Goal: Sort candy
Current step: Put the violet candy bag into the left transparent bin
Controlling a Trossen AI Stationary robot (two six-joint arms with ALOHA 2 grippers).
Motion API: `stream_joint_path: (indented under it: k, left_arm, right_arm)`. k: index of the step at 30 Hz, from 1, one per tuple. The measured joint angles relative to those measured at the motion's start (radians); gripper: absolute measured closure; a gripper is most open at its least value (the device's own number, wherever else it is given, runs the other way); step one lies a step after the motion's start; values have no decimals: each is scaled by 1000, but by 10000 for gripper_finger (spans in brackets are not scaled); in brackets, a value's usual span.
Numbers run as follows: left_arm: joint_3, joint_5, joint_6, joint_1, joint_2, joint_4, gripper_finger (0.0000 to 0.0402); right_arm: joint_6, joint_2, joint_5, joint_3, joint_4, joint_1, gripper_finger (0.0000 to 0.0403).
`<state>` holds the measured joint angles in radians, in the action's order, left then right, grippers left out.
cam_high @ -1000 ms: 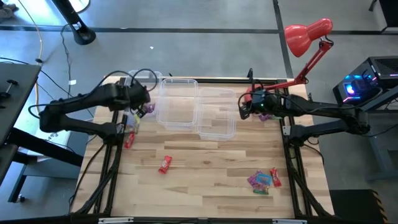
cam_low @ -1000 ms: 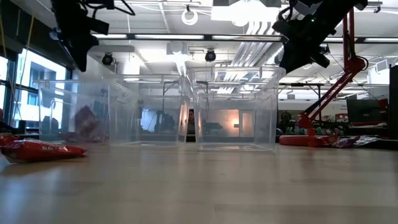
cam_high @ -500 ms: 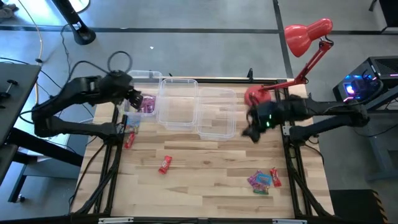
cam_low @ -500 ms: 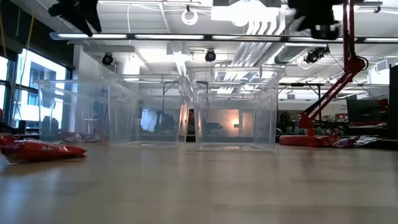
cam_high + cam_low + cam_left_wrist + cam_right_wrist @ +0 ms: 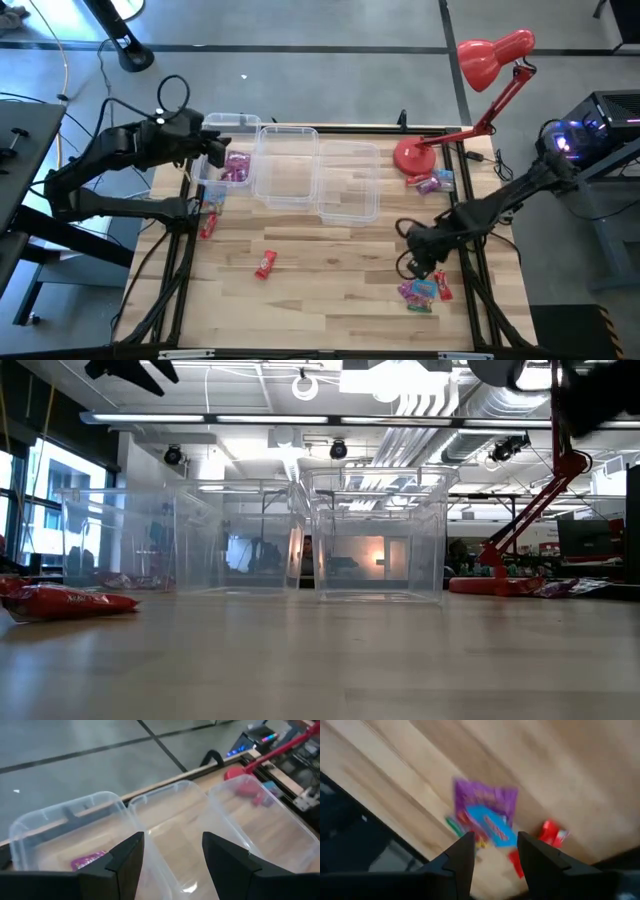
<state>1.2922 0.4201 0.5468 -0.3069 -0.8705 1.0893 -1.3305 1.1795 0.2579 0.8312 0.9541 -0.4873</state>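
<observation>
Step in hand: R arm goes for more candy. The right gripper [image 5: 492, 852] hangs over a small pile of candy [image 5: 424, 290] near the table's front right edge, fingers apart, nothing held. The left gripper [image 5: 172, 852] is over the left bin [image 5: 225, 165], open and empty; pink candy [image 5: 237, 168] lies inside. Next: R drops lower and pinches 1 piece only.

Grey concrete floor [image 5: 330, 25], red desk lamp [image 5: 492, 55], exposed ceiling ducts [image 5: 420, 430], window [image 5: 45, 480].
</observation>
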Motion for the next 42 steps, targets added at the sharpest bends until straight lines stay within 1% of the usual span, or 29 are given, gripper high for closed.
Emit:
stream_joint_path:
  k: [2, 4, 6, 11, 15, 22, 28, 36, 42]
  left_arm:
    - [0, -19, -5, 0, -11, 1, 206]
    - [0, -29, -25, 0, -22, 3, 206]
    - [0, -40, -33, 0, -31, 3, 206]
    - [0, -45, -43, 0, -52, 4, 206]
    - [0, -53, -52, 0, -65, 5, 206]
    - [0, -71, -54, 0, -68, 6, 206]
    - [0, -71, -86, 0, -68, 13, 206]
    - [-1, -71, -87, 0, -68, 13, 206]
    - [-1, -71, -87, 0, -68, 13, 206]
  right_arm:
    - [-34, 14, 71, -78, -82, -1, 258]
    - [-103, 15, 83, -143, -145, 3, 258]
    - [-160, 13, 59, -183, -204, 3, 258]
    - [-280, 11, -47, -243, -253, -4, 258]
    - [-357, 11, -81, -271, -264, -4, 258]
    - [-420, 12, -40, -305, -342, -24, 258]
    - [-448, 12, -35, -305, -340, -41, 258]
    - [-470, 13, -36, -305, -376, -56, 258]
    - [-471, 71, 16, -305, -431, -72, 258]
